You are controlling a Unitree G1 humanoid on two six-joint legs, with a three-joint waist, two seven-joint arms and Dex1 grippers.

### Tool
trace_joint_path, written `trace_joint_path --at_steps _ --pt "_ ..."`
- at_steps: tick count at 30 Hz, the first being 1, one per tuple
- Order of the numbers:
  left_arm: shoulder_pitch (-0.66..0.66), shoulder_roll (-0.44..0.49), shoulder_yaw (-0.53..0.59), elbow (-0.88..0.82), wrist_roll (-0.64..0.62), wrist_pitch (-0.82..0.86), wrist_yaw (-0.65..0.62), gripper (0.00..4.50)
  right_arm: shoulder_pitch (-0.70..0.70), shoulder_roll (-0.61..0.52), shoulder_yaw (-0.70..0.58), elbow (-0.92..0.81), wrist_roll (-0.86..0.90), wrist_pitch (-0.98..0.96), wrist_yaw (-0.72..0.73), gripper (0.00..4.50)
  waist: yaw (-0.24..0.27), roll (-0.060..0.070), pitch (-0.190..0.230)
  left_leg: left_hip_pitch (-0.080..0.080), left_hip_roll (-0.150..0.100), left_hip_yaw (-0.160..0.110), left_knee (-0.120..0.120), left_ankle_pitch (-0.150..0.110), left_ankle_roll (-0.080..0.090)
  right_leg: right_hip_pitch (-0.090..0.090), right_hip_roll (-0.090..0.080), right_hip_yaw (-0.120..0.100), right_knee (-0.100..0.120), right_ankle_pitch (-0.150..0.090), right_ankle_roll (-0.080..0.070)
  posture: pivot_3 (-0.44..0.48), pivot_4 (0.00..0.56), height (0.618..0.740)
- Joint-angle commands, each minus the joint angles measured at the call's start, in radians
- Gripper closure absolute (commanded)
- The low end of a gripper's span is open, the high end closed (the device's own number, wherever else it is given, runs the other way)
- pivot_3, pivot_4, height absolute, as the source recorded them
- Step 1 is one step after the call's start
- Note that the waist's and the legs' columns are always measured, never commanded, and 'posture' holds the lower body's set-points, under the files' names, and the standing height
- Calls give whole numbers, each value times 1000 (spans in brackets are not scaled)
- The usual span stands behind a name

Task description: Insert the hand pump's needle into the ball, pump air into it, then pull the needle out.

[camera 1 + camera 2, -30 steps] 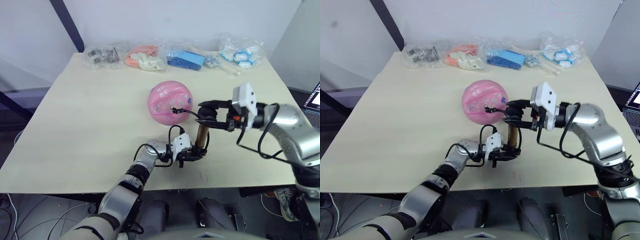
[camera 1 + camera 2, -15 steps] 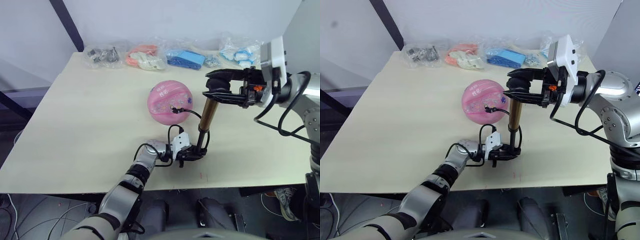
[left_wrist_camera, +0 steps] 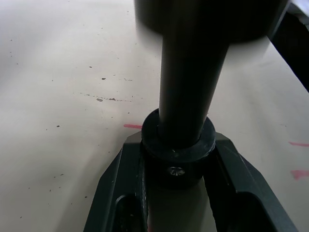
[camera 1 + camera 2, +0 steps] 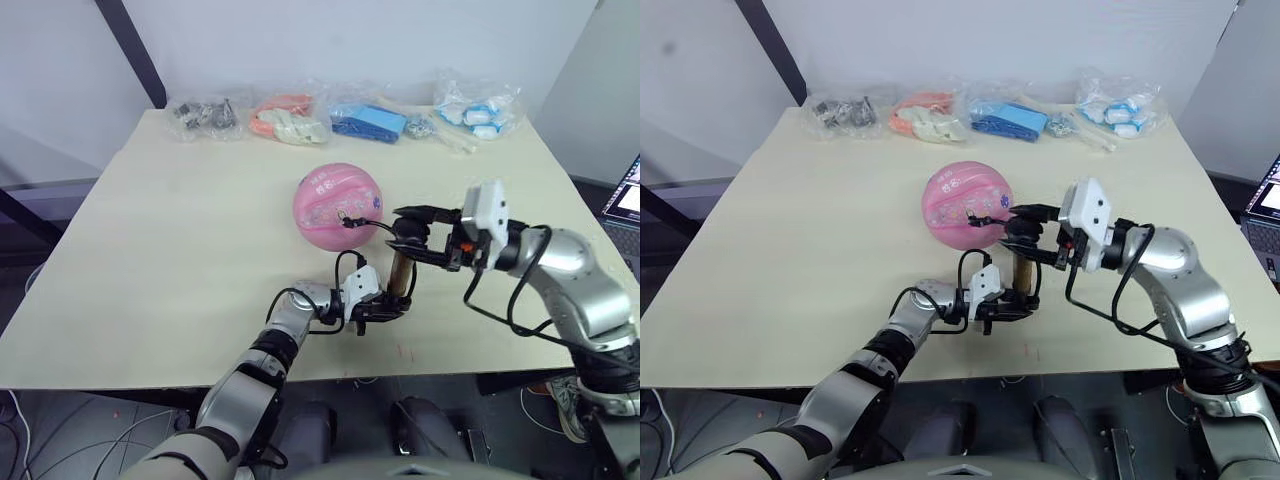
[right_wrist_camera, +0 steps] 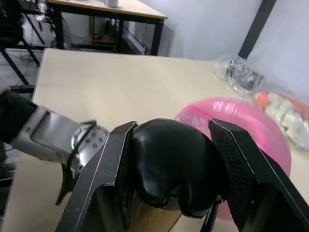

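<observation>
Hand pump (image 4: 401,272) base clamped (image 3: 177,145).

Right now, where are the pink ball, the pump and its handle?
ball (image 4: 335,205), left eye view: its pink top.
hand pump (image 4: 401,272), left eye view: its bronze barrel.
T-handle (image 5: 171,164), right wrist view: its black top.

One pink rubber ball with cartoon prints (image 4: 338,205). One bronze-gold hand pump with black T-handle (image 4: 402,272). One thin black hose (image 4: 372,222). Four clear plastic bags of small items (image 4: 206,113) (image 4: 290,117) (image 4: 372,119) (image 4: 477,107). One beige table (image 4: 180,250). Two black two-finger grippers (image 4: 385,307) (image 4: 405,230).
</observation>
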Motion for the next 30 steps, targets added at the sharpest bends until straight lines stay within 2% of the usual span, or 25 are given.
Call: trace_joint_path --at_steps 1,5,12,22,26,30 --pt "22 20 -16 47 32 46 -6 3427 67 9 89 68 -60 -36 33 2557 -1 0 0 0 0 0 0 0 0 0 0 0 0 0 0 0 150 740" --pt "25 23 -18 45 35 47 -9 3427 66 5 88 65 -72 -62 45 2557 -4 1 0 0 0 0 0 0 0 0 0 0 0 0 0 0 150 740" --pt "28 31 -16 43 37 48 -21 3427 -131 -68 -42 -57 92 123 75 2557 -8 2 3 -4 -1 -1 0 0 0 -2 0 0 0 0 0 0 150 740" --pt "32 31 -17 41 38 46 -22 3427 -342 -157 -219 -55 273 283 58 2557 -9 3 6 -6 -2 -1 0 0 0 -5 -1 0 -1 0 0 0 150 740" --pt "34 31 -18 41 37 45 -23 3427 -363 -146 -238 -41 294 289 36 2557 -8 3 6 -6 -2 -1 0 0 0 -5 -1 0 -1 0 0 0 150 740" --pt "35 30 -19 40 37 45 -21 3427 -257 -154 -147 -57 215 239 70 2557 -8 2 5 -6 -2 -1 0 0 0 -5 -2 0 -1 0 0 0 150 740"
